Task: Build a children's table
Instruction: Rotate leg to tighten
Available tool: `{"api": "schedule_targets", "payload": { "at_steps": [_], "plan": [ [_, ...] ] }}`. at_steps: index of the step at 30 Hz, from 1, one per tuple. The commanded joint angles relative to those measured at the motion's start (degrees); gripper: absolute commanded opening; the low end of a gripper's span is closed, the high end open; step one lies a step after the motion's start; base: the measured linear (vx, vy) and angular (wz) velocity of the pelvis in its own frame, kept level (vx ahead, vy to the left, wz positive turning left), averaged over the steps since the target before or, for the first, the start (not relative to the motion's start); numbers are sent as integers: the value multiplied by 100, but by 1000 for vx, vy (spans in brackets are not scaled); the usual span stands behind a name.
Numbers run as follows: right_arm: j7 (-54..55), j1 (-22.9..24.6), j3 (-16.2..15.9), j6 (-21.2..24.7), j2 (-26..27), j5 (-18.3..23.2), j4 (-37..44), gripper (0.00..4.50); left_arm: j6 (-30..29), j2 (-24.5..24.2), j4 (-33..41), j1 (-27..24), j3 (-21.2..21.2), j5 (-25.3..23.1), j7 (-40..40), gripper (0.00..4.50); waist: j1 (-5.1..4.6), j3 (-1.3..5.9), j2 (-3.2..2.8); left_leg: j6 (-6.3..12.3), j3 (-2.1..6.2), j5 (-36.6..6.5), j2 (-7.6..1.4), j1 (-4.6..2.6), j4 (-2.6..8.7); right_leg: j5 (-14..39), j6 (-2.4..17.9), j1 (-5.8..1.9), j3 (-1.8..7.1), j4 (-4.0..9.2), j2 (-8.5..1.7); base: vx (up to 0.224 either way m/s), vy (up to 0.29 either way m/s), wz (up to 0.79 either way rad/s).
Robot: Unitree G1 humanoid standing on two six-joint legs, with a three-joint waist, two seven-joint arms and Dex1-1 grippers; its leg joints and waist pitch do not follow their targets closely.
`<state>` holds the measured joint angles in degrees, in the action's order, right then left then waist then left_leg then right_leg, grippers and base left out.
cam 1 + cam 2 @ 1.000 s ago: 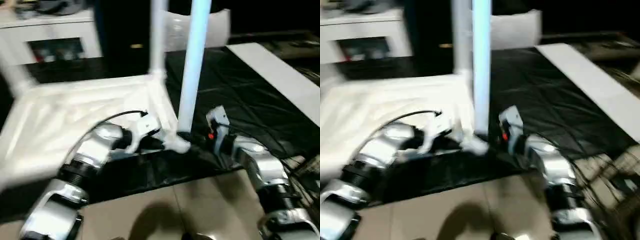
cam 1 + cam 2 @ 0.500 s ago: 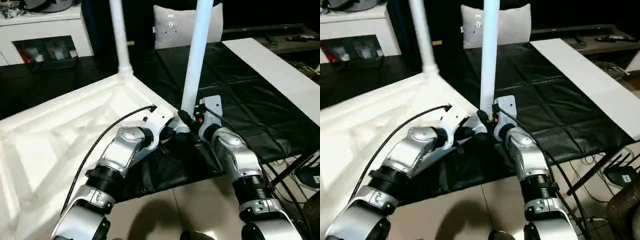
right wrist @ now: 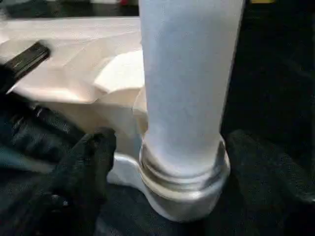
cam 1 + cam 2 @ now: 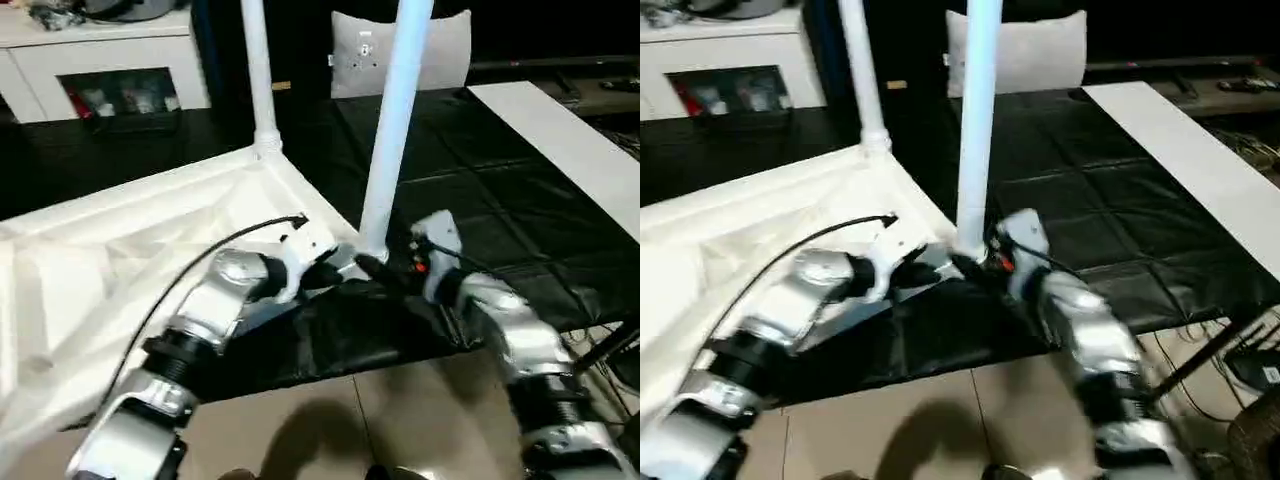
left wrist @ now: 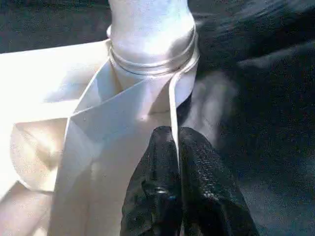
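The white tabletop (image 4: 120,260) lies upside down on a black mat, its ribbed underside facing up. Two white legs stand upright in corner sockets: one at the far corner (image 4: 262,90) and one at the near corner (image 4: 392,130). My left gripper (image 5: 176,133) is shut on the thin rim of the tabletop (image 5: 123,123), just beside the near leg's socket (image 5: 150,54). In the left eye view the left gripper (image 4: 335,268) reaches in from the left. My right gripper (image 3: 172,142) is open, one black finger (image 3: 96,147) on each side of the near leg's flared base (image 3: 184,172).
A white cabinet with glass doors (image 4: 110,60) stands at the back left and a white cushion (image 4: 445,50) at the back. A long white board (image 4: 560,140) lies on the black mat (image 4: 480,190) to the right. Tan floor tiles (image 4: 330,420) lie near me.
The right gripper's fingers have spread apart around the near leg's base. The left gripper keeps its pinch on the rim. The head views have shifted.
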<state>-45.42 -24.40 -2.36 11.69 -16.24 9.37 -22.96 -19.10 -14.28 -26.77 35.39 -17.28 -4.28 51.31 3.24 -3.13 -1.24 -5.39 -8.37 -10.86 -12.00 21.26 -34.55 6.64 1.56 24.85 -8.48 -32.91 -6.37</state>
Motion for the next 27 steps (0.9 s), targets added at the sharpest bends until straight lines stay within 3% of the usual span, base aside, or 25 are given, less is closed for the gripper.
{"api": "schedule_targets", "payload": {
  "at_steps": [1, 2, 5, 9, 15, 16, 18, 20, 21, 23, 24, 27],
  "plan": [
    [-338, 12, -22, -89, -123, 97, 145, 419, 300, -93, 37, 127, -111, 25, 367, 0, 5, 445, 40, 512, -93, -1235, -27, 10, 378, 2247, 692, -487, 262, 433, -187, 0, 0, 0],
    [-469, 9, -30, -79, -205, 124, 145, 444, 328, -150, 13, 136, -139, 26, 483, 0, 20, 446, 40, 485, -96, -1240, -18, 1, 372, 2438, 611, -479, 248, 460, -187, 0, 0, 0],
    [-1117, -26, -115, -130, -554, 166, 150, 444, 775, -460, -108, 189, -349, 35, 1154, 0, 34, 441, 42, 447, -87, -1314, -15, -10, 371, 2716, 497, -469, 227, 503, -193, 0, 0, 0],
    [-1714, -55, -325, -192, -872, 172, 183, 444, 1210, -730, -187, 249, -548, 68, 1862, 0, 68, 443, 45, 470, -78, -1376, -41, -31, 384, 2563, 598, -457, 240, 471, -182, 0, 0, 0],
    [-2665, -41, -618, -282, -1084, 333, 282, 444, 1780, -945, -364, 347, -787, 34, 2594, 0, 141, 424, 65, 420, -82, -1506, -53, -55, 395, 2932, 504, -456, 230, 500, -207, 0, 0, 0],
    [-2748, -58, -649, -268, -1092, 353, 274, 418, 1846, -964, -391, 362, -830, 18, 2669, 0, 160, 429, 105, 421, -84, -1438, -63, -46, 400, 2899, 501, -460, 239, 495, -213, 0, 0, 0],
    [-2832, -92, -676, -239, -1075, 398, 264, 407, 1942, -993, -399, 368, -893, 14, 2792, 0, 179, 428, 72, 396, -74, -1415, -75, -52, 408, 2872, 525, -456, 245, 482, -223, 0, 0, 0],
    [-2913, -141, -700, -180, -1046, 461, 241, 386, 2031, -1011, -381, 357, -939, 32, 2951, 0, 173, 427, 85, 351, -74, -1464, -74, -48, 413, 2878, 528, -465, 240, 477, -220, 0, 0, 0],
    [-2967, -171, -719, -158, -1038, 475, 211, 386, 2051, -1005, -372, 355, -956, 42, 3016, 0, 170, 425, 137, 357, -80, -1450, -70, -42, 411, 2907, 510, -465, 239, 485, -218, 0, 0, 0],
    [-3049, -205, -755, -135, -1033, 478, 167, 367, 2067, -994, -355, 355, -979, 44, 3071, 0, 182, 424, 100, 339, -75, -1436, -74, -48, 410, 2976, 490, -458, 240, 485, -231, 0, 0, 0],
    [-3103, -219, -773, -116, -1035, 487, 148, 359, 2088, -986, -369, 364, -987, 43, 3081, 0, 176, 424, 131, 334, -78, -1423, -72, -41, 407, 2967, 482, -462, 238, 486, -226, 0, 0, 0],
    [-3179, -234, -801, -79, -1039, 502, 132, 331, 2108, -973, -390, 377, -995, 42, 3080, 0, 179, 428, 121, 327, -74, -1402, -74, -42, 408, 2933, 490, -464, 238, 479, -224, 0, 0, 0]
  ]
}}
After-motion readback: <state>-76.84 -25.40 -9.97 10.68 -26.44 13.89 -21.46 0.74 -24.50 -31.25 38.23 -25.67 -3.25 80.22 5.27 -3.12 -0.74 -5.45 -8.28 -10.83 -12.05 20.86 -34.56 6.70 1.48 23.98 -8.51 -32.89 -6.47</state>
